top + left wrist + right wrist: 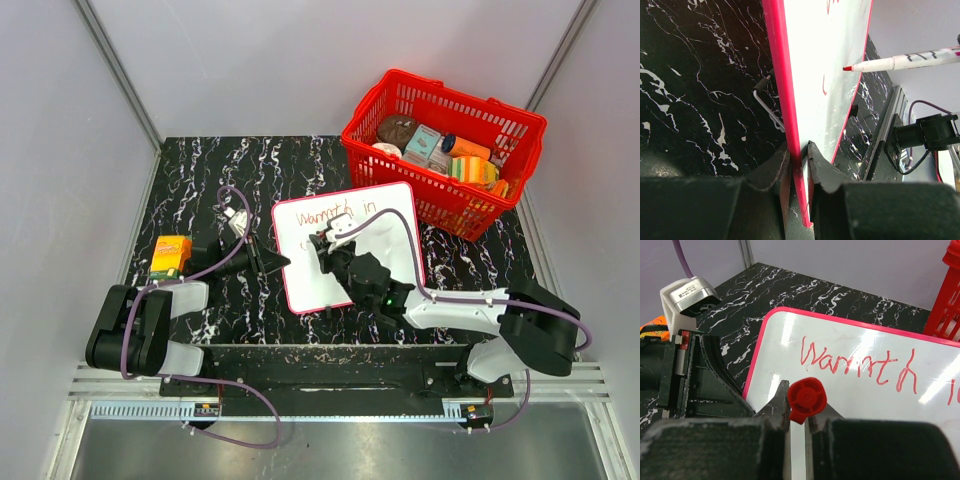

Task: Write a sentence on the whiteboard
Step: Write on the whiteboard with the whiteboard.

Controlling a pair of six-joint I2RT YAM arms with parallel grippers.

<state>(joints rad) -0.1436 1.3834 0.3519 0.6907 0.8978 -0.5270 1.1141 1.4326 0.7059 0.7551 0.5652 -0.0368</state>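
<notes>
The whiteboard (312, 280) lies tilted on the black marble table, with its red frame toward my left arm. The sentence (335, 213) reads "Warmth in" in red on the top line; it also shows in the right wrist view (855, 365). A short red stroke (824, 86) sits lower on the board. My left gripper (281, 262) is shut on the board's left edge (786, 100), one finger on each face. My right gripper (797, 412) is shut on a red marker (807, 399). The marker's tip (847, 67) is close to the board; I cannot tell whether it touches.
A red basket (445, 150) with several grocery items stands at the back right, just beyond the board. An orange box (170, 255) lies at the left by my left arm. A bent metal wire (765, 102) pokes out beside the board's edge. A metal rail (340, 385) runs along the near edge.
</notes>
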